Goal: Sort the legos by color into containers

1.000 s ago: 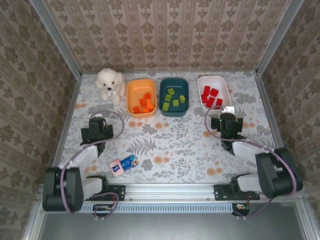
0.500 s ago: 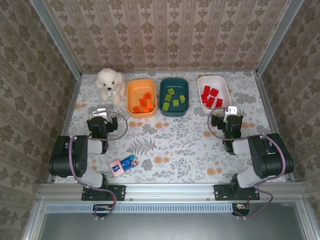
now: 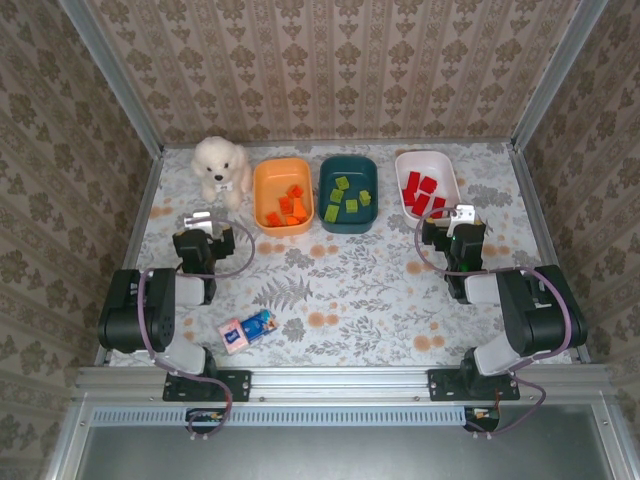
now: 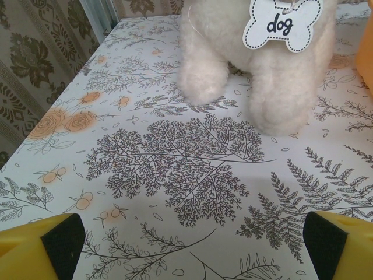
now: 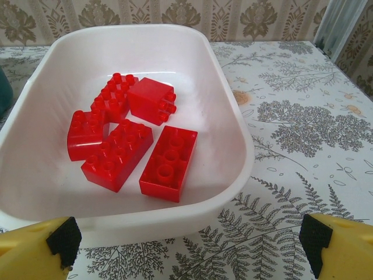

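While the left pincer, spread wide and empty, hovers low over the table facing the plush dog, the right pincer, likewise spread and empty, faces the white tub, where five red legos lie. Orange legos sit in the orange tub and green legos in the teal tub beside it, toward the table's far edge.

- The orange tub stands at the left of a row of three and holds a loose heap of orange bricks.
- The dark teal tub stands in the middle, just beside it, with several lime green bricks scattered inside.
- The white tub stands at the right, a little apart. It holds five red bricks clustered together, one of them a cube tipped on its side.
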{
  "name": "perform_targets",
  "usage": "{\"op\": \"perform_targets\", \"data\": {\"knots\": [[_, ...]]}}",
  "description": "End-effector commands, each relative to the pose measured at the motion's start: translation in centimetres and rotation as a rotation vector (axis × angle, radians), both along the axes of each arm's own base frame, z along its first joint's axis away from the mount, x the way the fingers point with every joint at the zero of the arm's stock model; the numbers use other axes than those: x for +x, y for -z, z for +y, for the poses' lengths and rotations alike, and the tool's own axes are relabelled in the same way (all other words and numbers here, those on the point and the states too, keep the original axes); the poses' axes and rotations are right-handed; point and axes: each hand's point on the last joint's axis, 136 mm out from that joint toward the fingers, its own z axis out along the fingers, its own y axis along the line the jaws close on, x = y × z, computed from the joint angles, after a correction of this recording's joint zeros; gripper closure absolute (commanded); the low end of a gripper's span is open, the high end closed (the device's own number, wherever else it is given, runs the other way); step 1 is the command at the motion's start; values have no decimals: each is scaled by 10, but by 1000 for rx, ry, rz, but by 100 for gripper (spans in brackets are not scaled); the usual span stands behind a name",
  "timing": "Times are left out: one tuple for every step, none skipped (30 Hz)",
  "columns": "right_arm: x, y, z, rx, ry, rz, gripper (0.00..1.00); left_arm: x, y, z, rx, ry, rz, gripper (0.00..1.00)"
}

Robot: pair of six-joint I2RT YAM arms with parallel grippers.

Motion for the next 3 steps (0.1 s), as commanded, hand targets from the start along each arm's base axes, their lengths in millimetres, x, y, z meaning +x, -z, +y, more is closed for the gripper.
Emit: {"op": "perform_targets", "data": {"knots": [[5, -3, 2, 26, -7, -11, 0, 7, -16, -1, 13, 11, -50, 0], [4, -3, 2, 25, -7, -12, 0, 7, -16, -1, 12, 12, -50, 0], [4, -3, 2, 25, -8, -17, 0, 7, -16, -1, 12, 11, -50, 0]]}}
